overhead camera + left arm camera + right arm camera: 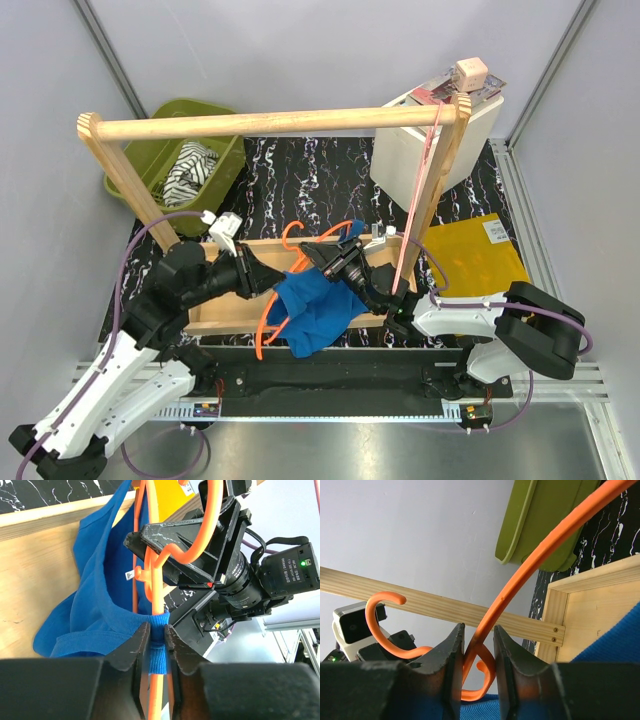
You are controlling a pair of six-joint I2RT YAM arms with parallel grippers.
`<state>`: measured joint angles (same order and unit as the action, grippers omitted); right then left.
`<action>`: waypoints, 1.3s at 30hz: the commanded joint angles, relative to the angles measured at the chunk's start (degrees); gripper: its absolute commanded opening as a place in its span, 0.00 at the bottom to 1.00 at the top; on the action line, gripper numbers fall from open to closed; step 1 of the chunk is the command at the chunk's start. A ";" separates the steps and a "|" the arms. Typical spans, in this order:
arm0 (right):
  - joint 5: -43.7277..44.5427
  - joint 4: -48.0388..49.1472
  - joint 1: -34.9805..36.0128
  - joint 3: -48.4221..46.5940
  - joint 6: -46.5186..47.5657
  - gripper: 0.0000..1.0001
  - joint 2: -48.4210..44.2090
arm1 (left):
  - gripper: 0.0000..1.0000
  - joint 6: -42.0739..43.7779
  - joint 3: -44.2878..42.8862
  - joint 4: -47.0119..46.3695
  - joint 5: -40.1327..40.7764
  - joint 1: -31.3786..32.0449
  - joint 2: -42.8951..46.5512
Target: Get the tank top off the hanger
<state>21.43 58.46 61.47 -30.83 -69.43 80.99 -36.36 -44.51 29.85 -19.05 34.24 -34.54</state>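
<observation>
The left gripper is clamped on a strap of the blue tank top where it wraps the orange hanger. The rod appears to run between the fingers too. The right gripper is closed on the hanger's neck just below the hook. The cloth droops toward the wooden tray. If the left pinch traps the rod, pulling would likely drag the hanger or twist it out of the right grip rather than slide the strap off.
</observation>
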 commanded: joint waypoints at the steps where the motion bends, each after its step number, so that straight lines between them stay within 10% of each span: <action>1: -1.48 4.30 -0.12 -1.78 0.35 0.00 -0.57 | 0.18 1.29 -0.58 -2.69 -1.60 0.39 -0.52; 6: -1.83 4.56 -0.12 -3.09 0.17 0.00 0.13 | 0.31 1.99 -0.75 -2.51 -4.59 0.48 -2.19; 13: -1.48 4.47 -0.12 -4.15 -0.70 0.00 0.92 | 0.00 2.78 -0.49 -2.25 -2.84 0.48 -0.18; 39: 24.09 3.69 -1.97 -5.38 -18.37 0.00 2.68 | 0.00 1.82 0.92 7.16 3.32 0.48 18.28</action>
<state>37.21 60.05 60.16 -35.20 -82.15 83.48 -34.33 -44.36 36.93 -16.73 34.57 -17.63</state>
